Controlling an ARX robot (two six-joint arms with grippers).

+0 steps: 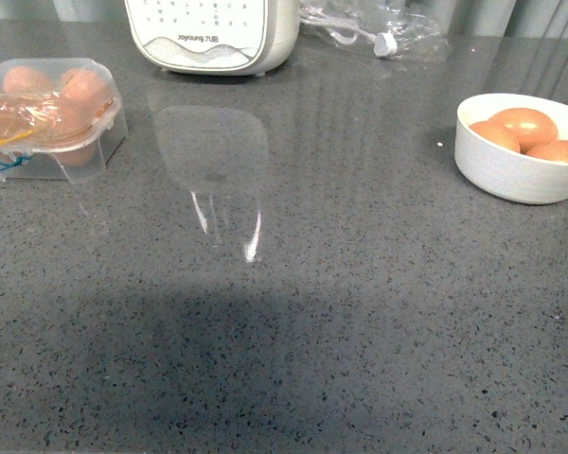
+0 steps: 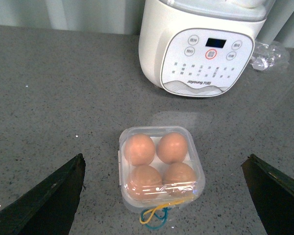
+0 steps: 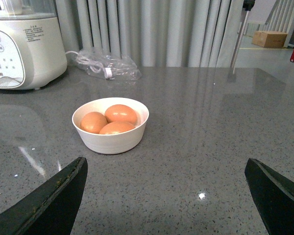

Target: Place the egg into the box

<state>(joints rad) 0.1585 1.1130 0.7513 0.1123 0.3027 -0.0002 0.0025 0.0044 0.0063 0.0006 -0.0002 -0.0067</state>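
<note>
The box (image 1: pixel 49 118) sits closed at the far left of the grey counter (image 1: pixel 312 331), four eggs inside. Three loose eggs, one on top (image 3: pixel 120 113), lie in a white bowl (image 1: pixel 511 175) at the far right. A white appliance (image 1: pixel 213 36) and a plastic bag (image 1: pixel 379 28) stand at the far edge. Left gripper (image 2: pixel 164 196) and right gripper (image 3: pixel 164 196) both spread wide, holding nothing

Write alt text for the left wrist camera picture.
A closed clear egg box holding four brown eggs sits on a grey speckled counter, between the open left pincer's dark fingers. A white appliance stands behind it.
</note>
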